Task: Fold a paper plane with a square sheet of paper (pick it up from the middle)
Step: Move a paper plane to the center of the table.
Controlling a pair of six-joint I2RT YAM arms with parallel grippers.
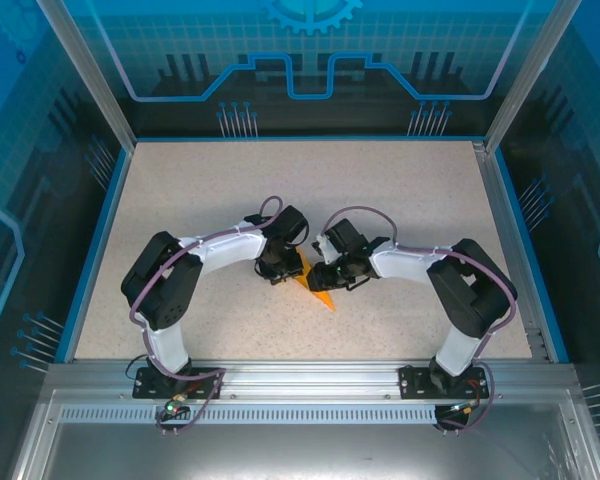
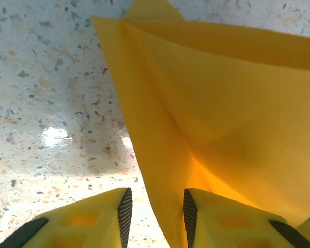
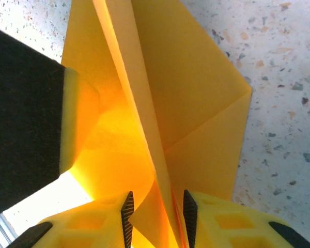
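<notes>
The orange sheet of paper (image 1: 322, 293) is folded into a pointed, creased wedge and is lifted off the table at its middle between my two grippers. My left gripper (image 1: 283, 271) (image 2: 156, 200) is open. A fold of the paper (image 2: 206, 103) stands between its jaws, resting against the right pad (image 2: 189, 212) and clear of the left pad. My right gripper (image 1: 327, 277) (image 3: 157, 202) is also open, with the paper's raised centre fold (image 3: 144, 103) running down between its jaws, nearer the right pad. The left gripper's finger (image 3: 67, 119) presses the paper from the other side.
The speckled tabletop (image 1: 200, 190) spreads out on every side of the grippers. A blue rim (image 1: 95, 240) and metal frame posts bound it. Both arm bases are bolted to the rail at the near edge (image 1: 300, 375).
</notes>
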